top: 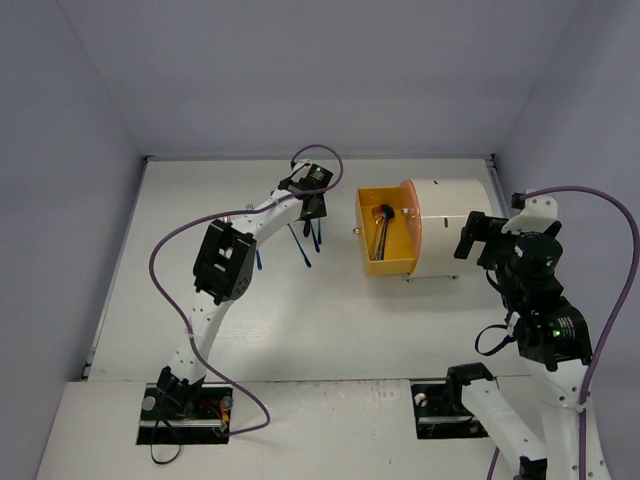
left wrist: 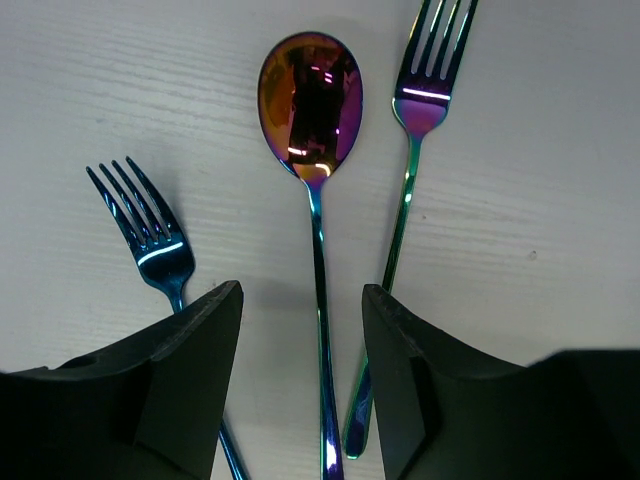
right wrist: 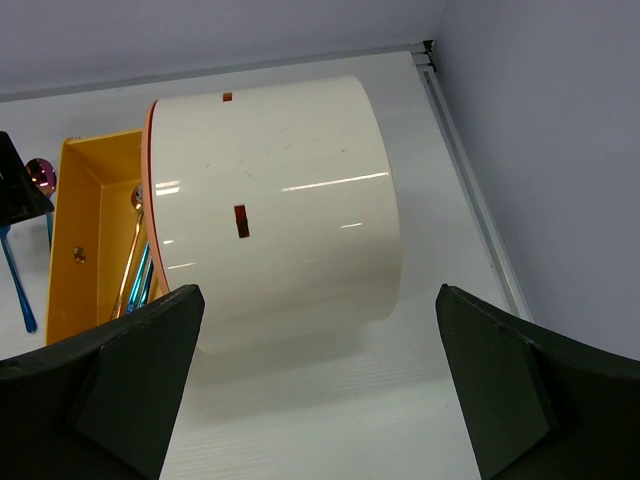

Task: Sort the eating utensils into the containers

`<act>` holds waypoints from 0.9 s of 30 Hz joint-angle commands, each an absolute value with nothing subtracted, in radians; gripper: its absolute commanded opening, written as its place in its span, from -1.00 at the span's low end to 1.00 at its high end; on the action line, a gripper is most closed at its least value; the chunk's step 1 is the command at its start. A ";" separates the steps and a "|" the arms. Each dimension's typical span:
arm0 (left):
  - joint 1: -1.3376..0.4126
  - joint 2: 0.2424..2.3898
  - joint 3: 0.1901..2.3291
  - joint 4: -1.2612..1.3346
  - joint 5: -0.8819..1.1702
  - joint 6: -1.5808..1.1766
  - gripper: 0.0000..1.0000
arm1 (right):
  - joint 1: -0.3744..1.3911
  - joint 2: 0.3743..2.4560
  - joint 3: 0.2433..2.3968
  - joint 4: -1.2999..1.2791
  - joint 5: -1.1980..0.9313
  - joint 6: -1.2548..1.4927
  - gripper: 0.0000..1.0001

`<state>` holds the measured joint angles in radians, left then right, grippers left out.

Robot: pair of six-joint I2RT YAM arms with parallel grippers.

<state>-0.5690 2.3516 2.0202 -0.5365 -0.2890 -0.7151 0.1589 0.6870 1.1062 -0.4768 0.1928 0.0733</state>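
My left gripper hangs low over the table, open, its jaws either side of the handle of an iridescent purple-gold spoon without touching it. A blue fork lies to the spoon's left and a purple-green fork to its right. In the top view this gripper is left of the white cylinder cabinet, above the blue utensils. One orange drawer stands pulled out with several utensils inside. My right gripper is wide open and empty, at the cabinet's right end.
Another blue utensil lies partly under the left arm's elbow. The drawer holds gold and blue handles. Grey walls close the table at the back and on both sides, with a metal rail along the right edge.
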 commanded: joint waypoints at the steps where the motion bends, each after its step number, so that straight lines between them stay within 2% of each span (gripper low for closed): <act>1: -0.554 2.353 2.101 -0.498 -0.295 -0.735 -0.05 | 0.166 0.686 1.099 -0.432 0.169 0.094 1.00; 9: -0.554 2.383 2.082 -0.500 -0.328 -0.751 -0.32 | 0.166 0.687 1.095 -0.437 0.169 0.092 1.00; 14: -0.555 2.382 2.042 -0.505 -0.329 -0.748 -0.64 | 0.166 0.692 1.086 -0.439 0.178 0.086 1.00; 16: -0.555 2.373 2.018 -0.507 -0.338 -0.746 -0.83 | 0.166 0.697 1.085 -0.439 0.176 0.089 1.00; 19: -0.555 2.342 1.959 -0.504 -0.351 -0.744 -0.98 | 0.166 0.701 1.086 -0.439 0.177 0.091 1.00; 27: -0.555 2.201 1.890 -0.478 -0.349 -0.682 -1.00 | 0.166 0.711 1.086 -0.439 0.183 0.083 1.00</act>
<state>-0.5587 2.3364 1.9027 -0.4520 -0.3380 -0.7291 0.1589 0.6889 1.0859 -0.4843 0.1744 0.0849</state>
